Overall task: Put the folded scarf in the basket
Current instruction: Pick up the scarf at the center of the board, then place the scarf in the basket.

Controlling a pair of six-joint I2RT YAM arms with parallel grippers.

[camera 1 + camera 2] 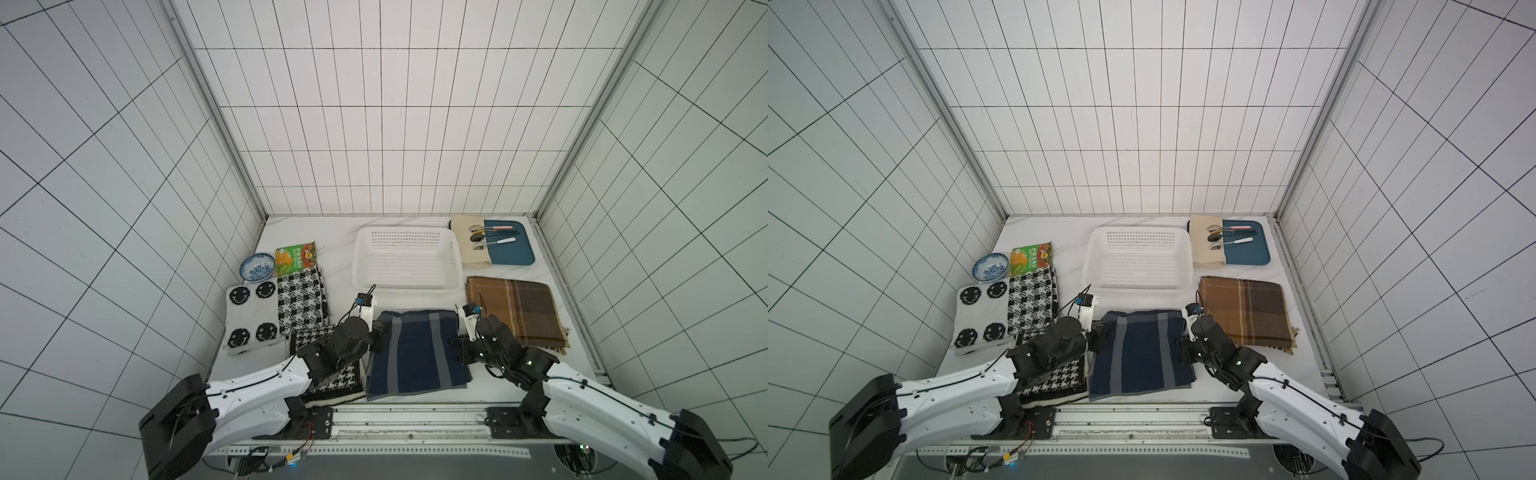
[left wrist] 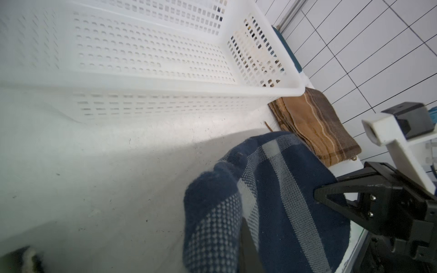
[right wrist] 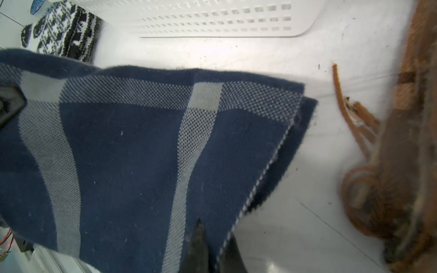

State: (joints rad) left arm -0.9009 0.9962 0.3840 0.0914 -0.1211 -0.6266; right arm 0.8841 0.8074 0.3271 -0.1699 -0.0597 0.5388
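The folded scarf (image 1: 417, 353) (image 1: 1142, 353) is navy with grey stripes and lies at the front middle of the table, just in front of the basket. The white perforated basket (image 1: 405, 286) (image 1: 1138, 286) stands empty. My left gripper (image 1: 380, 332) (image 1: 1098, 332) is shut on the scarf's far left corner. My right gripper (image 1: 459, 343) (image 1: 1183, 345) is shut on its right edge. In the left wrist view the gripper (image 2: 243, 227) pinches bunched scarf (image 2: 272, 189) near the basket (image 2: 165, 87). In the right wrist view the gripper (image 3: 215, 236) clamps the scarf's edge (image 3: 132, 153), which is raised off the table.
A brown plaid scarf (image 1: 515, 311) lies to the right. Houndstooth scarves (image 1: 301, 301) (image 1: 332, 374) and a smiley cloth (image 1: 251, 316) lie to the left. Behind them are a bowl (image 1: 257, 266) and a snack packet (image 1: 296, 257). A blue tray (image 1: 511, 245) with spoons and a beige cloth (image 1: 469, 245) sits at the back right.
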